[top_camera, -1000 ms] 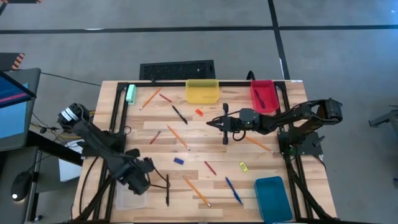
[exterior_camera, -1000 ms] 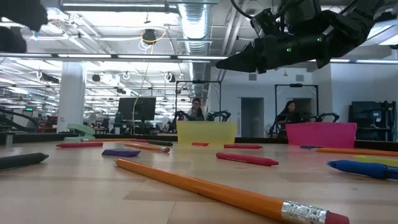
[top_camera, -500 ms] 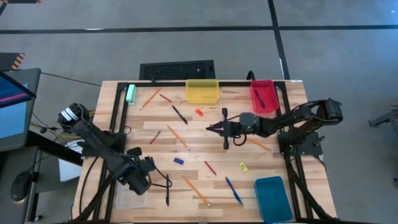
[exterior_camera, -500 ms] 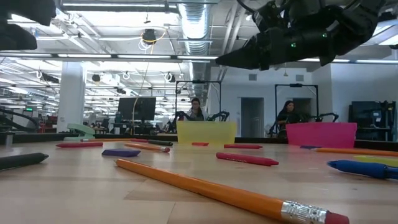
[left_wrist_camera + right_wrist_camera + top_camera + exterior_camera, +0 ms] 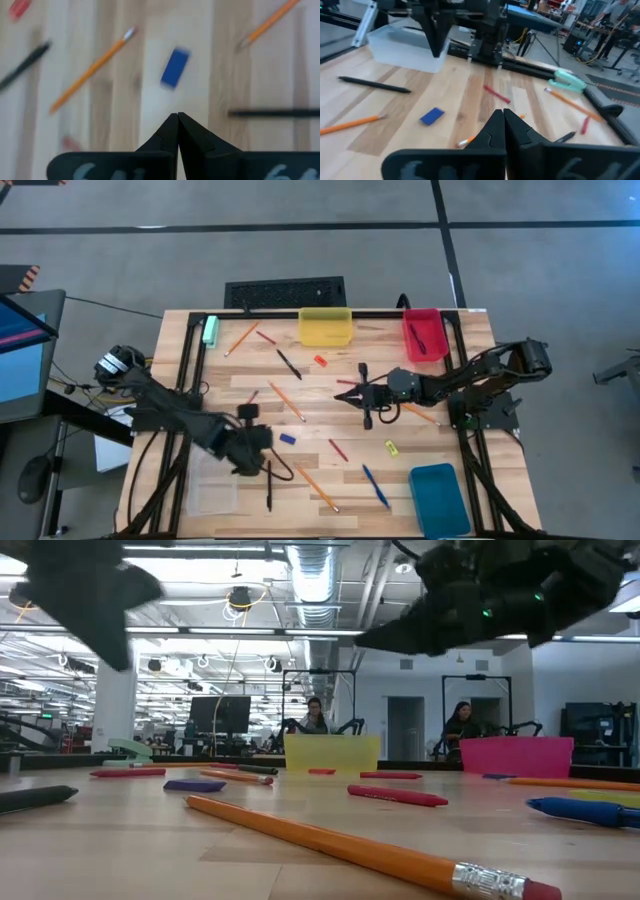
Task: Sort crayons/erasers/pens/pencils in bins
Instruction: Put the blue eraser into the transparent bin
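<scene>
Clear bin (image 5: 212,492) at near-left table corner, black pen (image 5: 268,486) just beside it. Left gripper (image 5: 262,437) above table, fingers clenched, empty, near blue eraser (image 5: 287,438). Yellow bin (image 5: 326,327) at far edge, middle. Right gripper (image 5: 345,392) mid-table, fingers pressed together, nothing held; bare wood under it. Red bin (image 5: 421,335) at far-right edge, teal bin (image 5: 439,498) at near-right corner. Pencils (image 5: 287,401), crayons (image 5: 338,449) scattered between.

Both arms are dark, near-black, built of jointed segments with black cables running along them. The left hand (image 5: 177,131) ends in two matte black fingers tapering to a point, set on a black bar bearing pale markings. The right hand (image 5: 501,127) looks the same; a small green light glows on its body.
</scene>
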Robot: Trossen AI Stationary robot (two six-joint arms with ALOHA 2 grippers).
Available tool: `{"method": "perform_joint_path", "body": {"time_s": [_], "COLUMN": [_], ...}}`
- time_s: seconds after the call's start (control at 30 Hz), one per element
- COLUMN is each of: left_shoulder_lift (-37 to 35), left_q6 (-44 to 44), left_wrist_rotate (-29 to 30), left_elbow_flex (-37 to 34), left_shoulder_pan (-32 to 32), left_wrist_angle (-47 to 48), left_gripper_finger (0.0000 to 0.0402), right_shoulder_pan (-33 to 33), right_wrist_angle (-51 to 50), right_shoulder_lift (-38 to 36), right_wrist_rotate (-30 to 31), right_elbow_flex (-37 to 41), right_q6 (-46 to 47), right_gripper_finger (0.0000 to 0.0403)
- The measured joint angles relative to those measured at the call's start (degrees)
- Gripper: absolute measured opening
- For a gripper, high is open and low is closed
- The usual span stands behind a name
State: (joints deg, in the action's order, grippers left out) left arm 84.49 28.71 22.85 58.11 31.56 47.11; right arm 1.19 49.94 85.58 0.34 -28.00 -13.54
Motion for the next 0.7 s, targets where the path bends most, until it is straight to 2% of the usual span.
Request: {"method": "perform_joint_path", "body": {"time_s": [0.1, 0.3, 0.47, 0.6, 0.7], "left_shoulder_lift": [-0.07, -0.07, -0.07, -0.07, -0.07], "left_q6": [-9.00, -20.36, -25.42, -26.99, -31.00], "left_wrist_rotate": [-3.52, -9.35, -16.42, -16.30, -17.45], "left_elbow_flex": [-2.34, -6.34, -10.63, -11.59, -11.59], "left_shoulder_pan": [-4.40, -11.49, -17.15, -20.08, -20.71], "left_wrist_angle": [-8.88, -18.54, -25.72, -27.35, -27.36], "left_gripper_finger": [0.0000, 0.0000, 0.0000, 0.0004, 0.0025], "right_shoulder_pan": [0.30, 0.74, 0.55, 0.70, 0.35], "right_wrist_angle": [6.73, 20.41, 20.47, 19.67, 19.49], "right_shoulder_lift": [0.00, 0.02, 0.02, 0.02, 0.02], "right_wrist_rotate": [-0.10, 2.10, 2.56, 2.65, 2.66], "right_elbow_flex": [5.19, 12.84, 12.73, 12.18, 12.04], "right_q6": [2.37, 4.52, 4.55, 4.55, 4.10], "right_gripper_finger": [0.0002, 0.0002, 0.0002, 0.0002, 0.0002]}}
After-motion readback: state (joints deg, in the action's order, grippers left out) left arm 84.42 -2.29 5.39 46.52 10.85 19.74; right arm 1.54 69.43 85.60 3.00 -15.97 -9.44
